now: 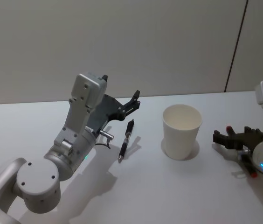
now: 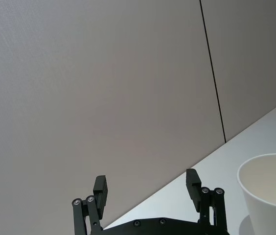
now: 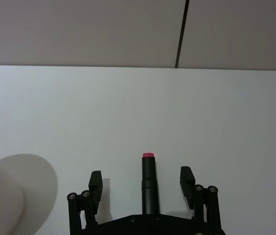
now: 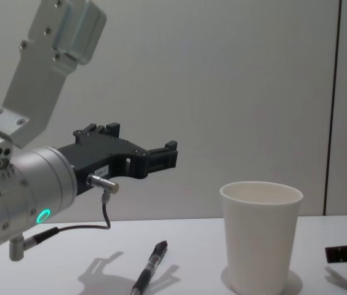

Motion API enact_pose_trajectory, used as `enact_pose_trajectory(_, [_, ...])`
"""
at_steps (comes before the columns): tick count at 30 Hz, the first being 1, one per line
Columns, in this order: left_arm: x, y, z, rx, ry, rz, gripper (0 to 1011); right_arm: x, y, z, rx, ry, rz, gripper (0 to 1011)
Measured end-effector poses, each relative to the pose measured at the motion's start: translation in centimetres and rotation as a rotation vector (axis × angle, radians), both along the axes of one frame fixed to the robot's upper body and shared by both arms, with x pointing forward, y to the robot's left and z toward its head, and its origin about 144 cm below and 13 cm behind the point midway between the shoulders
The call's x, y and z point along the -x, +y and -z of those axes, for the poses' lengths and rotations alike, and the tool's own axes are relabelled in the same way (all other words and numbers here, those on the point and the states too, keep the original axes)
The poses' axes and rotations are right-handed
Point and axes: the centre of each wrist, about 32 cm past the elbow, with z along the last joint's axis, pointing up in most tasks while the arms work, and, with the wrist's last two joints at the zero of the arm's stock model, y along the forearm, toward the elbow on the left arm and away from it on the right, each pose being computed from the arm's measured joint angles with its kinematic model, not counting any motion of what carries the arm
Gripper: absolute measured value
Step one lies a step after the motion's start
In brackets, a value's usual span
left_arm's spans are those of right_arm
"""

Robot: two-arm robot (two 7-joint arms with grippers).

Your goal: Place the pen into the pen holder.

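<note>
Pen (image 1: 126, 140) lies beside pen holder (image 1: 182, 135)

The pen holder (image 1: 182, 135) is matt paper, the pen (image 1: 126, 140) glossy plastic — the table (image 1: 169, 196) smooth.

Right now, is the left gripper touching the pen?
Apart. In the chest view the left gripper hangs open in the air, with bare wall between it and the pen lying on the table below.
</note>
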Motion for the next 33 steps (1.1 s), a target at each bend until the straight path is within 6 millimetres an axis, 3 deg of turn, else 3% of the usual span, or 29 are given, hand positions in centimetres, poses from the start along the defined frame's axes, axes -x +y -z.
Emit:
enact_pose_trajectory(21, [0.0, 0.0, 0.0, 0.0, 0.0, 0.0, 1001, -0.03, 0.32, 0.77, -0.002, 0.019, 0.0, 997])
enact_pose_trajectory(33, [0.0, 0.0, 0.0, 0.0, 0.0, 0.0, 1001, -0.03, 0.33, 0.87, -0.004, 0.021, 0.001, 717])
